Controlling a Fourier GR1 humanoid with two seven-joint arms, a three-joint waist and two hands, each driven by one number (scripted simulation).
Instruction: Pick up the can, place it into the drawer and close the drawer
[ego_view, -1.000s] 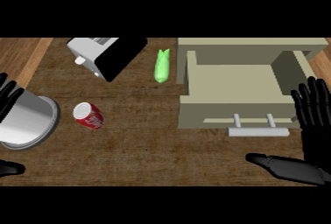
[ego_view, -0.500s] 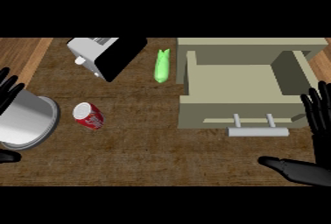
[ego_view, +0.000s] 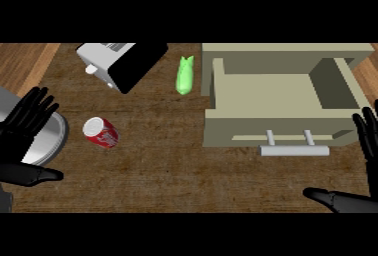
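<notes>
Can (ego_view: 101, 132) fully visible; right hand (ego_view: 367, 145) cut off.

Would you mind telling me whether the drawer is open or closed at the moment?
Open. The drawer is pulled out from its cabinet, its bare inside showing from above, with the handle at its near front.

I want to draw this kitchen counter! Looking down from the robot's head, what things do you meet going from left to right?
Left robot hand → red can → toaster → green cucumber-like thing → open drawer → right robot hand. The metal cylinder by the left robot hand is left out, since they overlap.
</notes>
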